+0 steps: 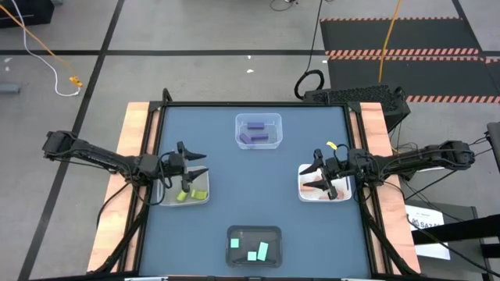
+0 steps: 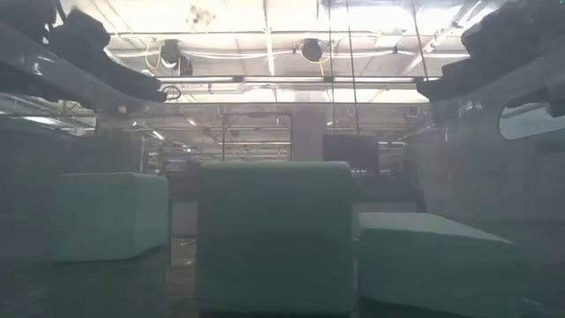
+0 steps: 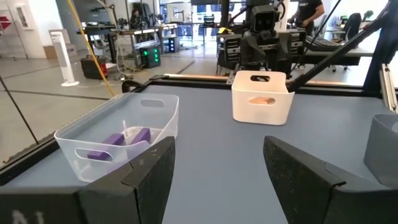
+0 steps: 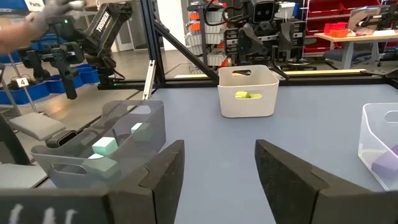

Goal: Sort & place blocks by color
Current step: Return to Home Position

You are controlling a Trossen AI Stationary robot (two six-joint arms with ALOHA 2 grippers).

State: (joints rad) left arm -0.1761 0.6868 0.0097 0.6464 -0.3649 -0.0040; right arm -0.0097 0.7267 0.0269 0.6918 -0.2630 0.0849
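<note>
Blocks lie sorted in four trays. Purple blocks [image 1: 256, 131] are in the clear tray [image 1: 258, 118] at the far middle. Yellow-green blocks [image 1: 192, 194] lie in the left tray [image 1: 173, 201], and salmon blocks [image 1: 328, 190] in the white right tray [image 1: 303, 193]. Light cyan blocks [image 1: 253, 250] fill the black tray [image 1: 254, 231] at the near edge, and they loom close in the low view [image 2: 274, 234]. My left gripper [image 1: 198, 163] hovers open over the left tray, pointing level toward the table's middle. My right gripper [image 1: 316, 172] stands open over the right tray, also pointing level toward the middle.
Bare blue tabletop [image 1: 254, 183] lies between the four trays. Wooden strips [image 1: 134, 156] run along the table's left and right sides. A black box [image 1: 355, 97] sits behind the far right corner. Cables lie on the floor beyond.
</note>
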